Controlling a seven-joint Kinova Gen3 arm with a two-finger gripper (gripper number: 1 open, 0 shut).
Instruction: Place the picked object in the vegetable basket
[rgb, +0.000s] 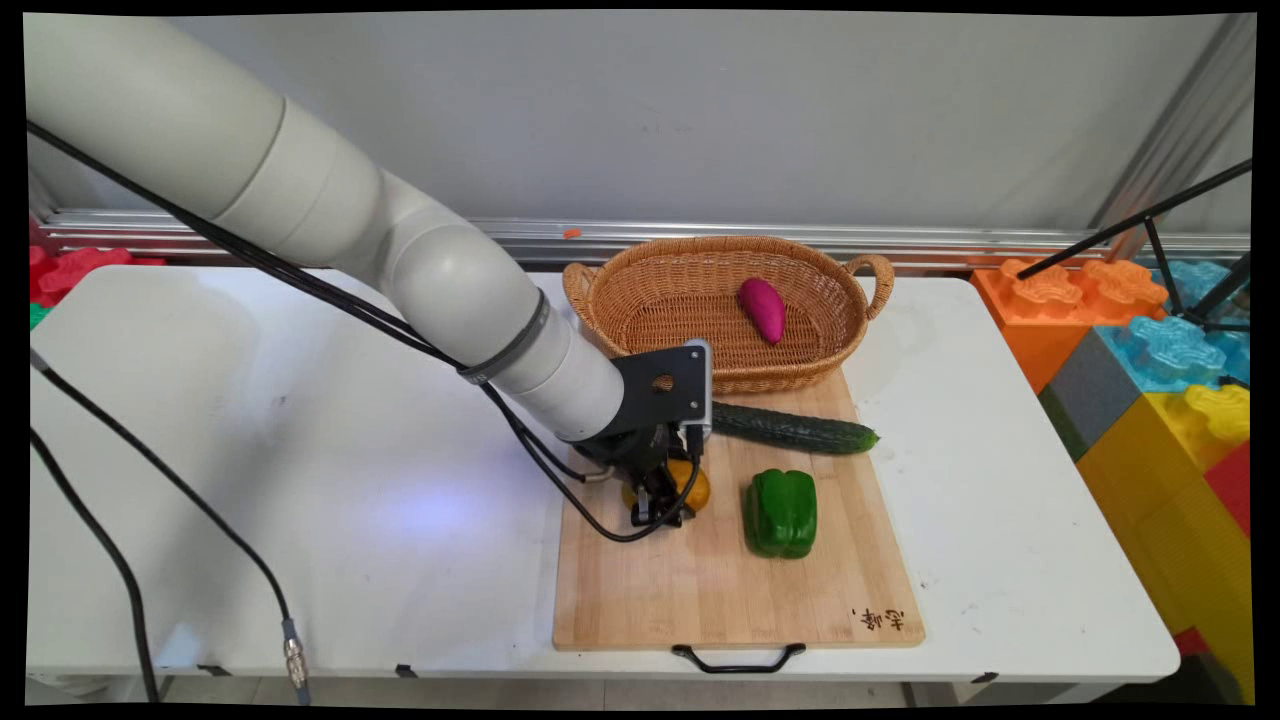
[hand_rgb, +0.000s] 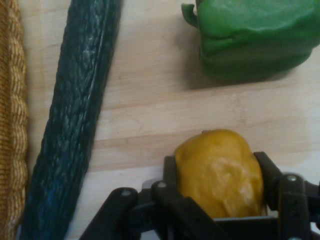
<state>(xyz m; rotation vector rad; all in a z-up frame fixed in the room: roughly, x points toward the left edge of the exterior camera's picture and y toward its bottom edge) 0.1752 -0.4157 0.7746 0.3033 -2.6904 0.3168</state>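
White worktop (rgb: 300, 500), grey wall behind | wooden board (rgb: 720, 590) at near edge | tool (hand_rgb: 220, 200) clamped on yellow fruit (hand_rgb: 220, 170), which the arm half hides from above | cucumber (rgb: 800, 430), green pepper (rgb: 782, 512) alongside | basket (rgb: 640, 290) at far edge, purple yam (rgb: 763, 308) inside.

The white counter (rgb: 300, 480) carries a wooden cutting board (rgb: 700, 590), which lies directly beneath the end effector (rgb: 660, 510) and reaches past it toward the near edge. A wicker basket (rgb: 640, 300) rests on the counter just beyond the end effector, on the wall side, its near rim overlapping the board's far end.
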